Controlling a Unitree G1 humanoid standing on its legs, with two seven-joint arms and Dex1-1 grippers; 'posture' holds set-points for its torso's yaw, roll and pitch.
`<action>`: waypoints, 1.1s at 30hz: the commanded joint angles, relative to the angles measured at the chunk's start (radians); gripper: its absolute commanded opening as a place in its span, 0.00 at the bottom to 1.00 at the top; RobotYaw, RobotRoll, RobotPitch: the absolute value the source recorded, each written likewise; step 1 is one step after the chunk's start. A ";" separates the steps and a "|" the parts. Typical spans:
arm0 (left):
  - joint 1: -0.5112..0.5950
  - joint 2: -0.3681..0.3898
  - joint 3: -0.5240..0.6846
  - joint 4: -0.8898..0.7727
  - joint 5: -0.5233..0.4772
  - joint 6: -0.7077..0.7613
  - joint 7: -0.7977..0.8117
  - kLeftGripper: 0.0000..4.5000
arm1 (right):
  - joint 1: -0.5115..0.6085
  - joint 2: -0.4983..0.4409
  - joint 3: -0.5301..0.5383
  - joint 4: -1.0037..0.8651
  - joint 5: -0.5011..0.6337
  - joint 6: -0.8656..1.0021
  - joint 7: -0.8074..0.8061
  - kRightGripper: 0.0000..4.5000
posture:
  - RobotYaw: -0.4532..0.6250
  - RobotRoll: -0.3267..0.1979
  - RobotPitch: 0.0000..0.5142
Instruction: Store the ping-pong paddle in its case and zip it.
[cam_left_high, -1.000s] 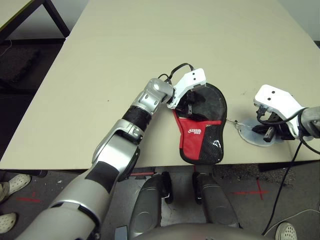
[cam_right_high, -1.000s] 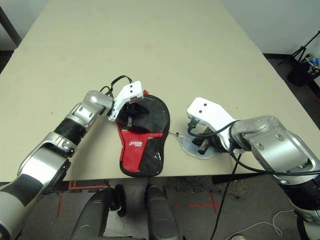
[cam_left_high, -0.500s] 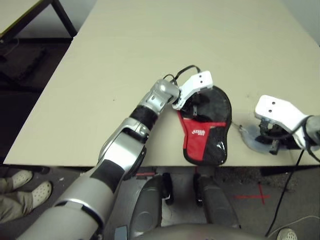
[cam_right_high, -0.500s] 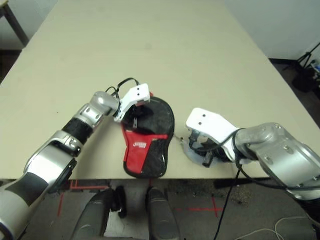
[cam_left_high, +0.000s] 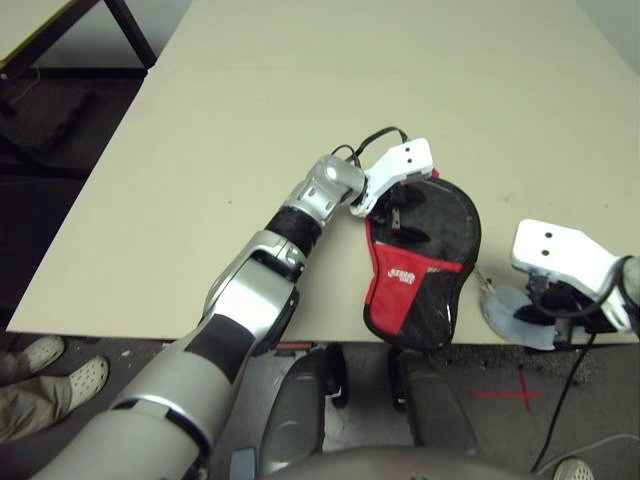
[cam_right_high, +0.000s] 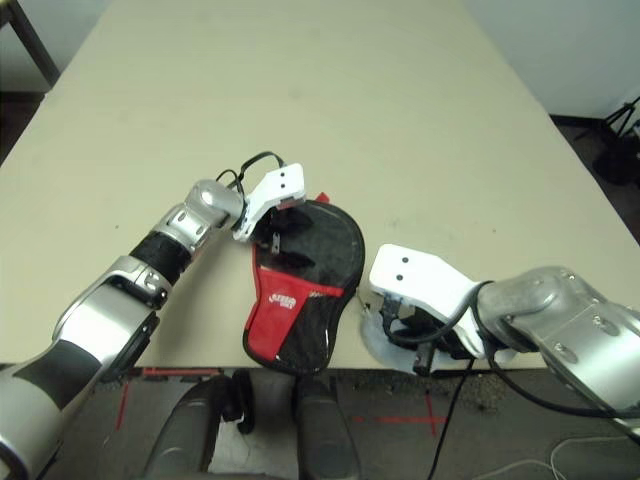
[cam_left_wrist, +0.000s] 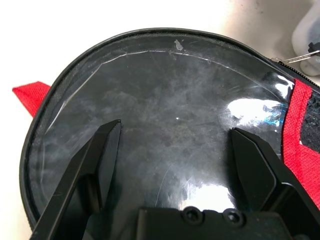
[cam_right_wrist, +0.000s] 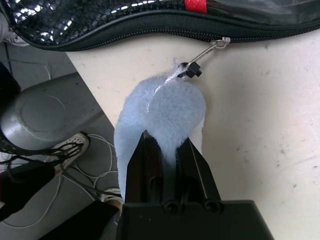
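Observation:
The case (cam_left_high: 420, 275), a black pouch with a red panel and white logo, lies near the table's front edge, round end farther away. My left gripper (cam_left_high: 403, 218) is open over that round end; in the left wrist view its fingers (cam_left_wrist: 107, 145) straddle the glossy black face (cam_left_wrist: 175, 85). To the right of the case, my right gripper (cam_right_wrist: 167, 145) is shut on the fluffy pale pompom (cam_right_wrist: 165, 105). A thin metal pull (cam_right_wrist: 205, 52) links the pompom to the edge zipper. The ping-pong paddle is hidden.
The beige table (cam_left_high: 300, 100) stretches away wide and bare beyond the case. The pompom (cam_left_high: 505, 312) sits right at the front edge. A dark table leg (cam_left_high: 130, 30) stands at the far left, and a person's shoes (cam_left_high: 50, 365) are on the floor.
The camera has shifted. My right gripper has drawn the pompom toward the table's front edge alongside the case, whose handle end has swung slightly. The left gripper stays open over the round end.

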 joint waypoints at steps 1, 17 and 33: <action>0.018 -0.003 -0.061 0.020 0.044 -0.004 -0.078 1.00 | -0.024 0.012 0.087 0.027 -0.033 -0.030 0.014 0.02 | 0.21 0.62 0.45; -0.047 -0.042 -0.099 0.140 0.141 -0.009 -0.065 1.00 | -0.068 -0.060 0.228 -0.085 -0.075 -0.086 0.170 0.02 | 0.18 0.62 0.48; -0.048 -0.073 -0.083 0.169 0.139 -0.015 -0.049 1.00 | -0.146 -0.081 0.386 -0.186 -0.221 -0.204 0.401 0.02 | 0.18 0.62 0.50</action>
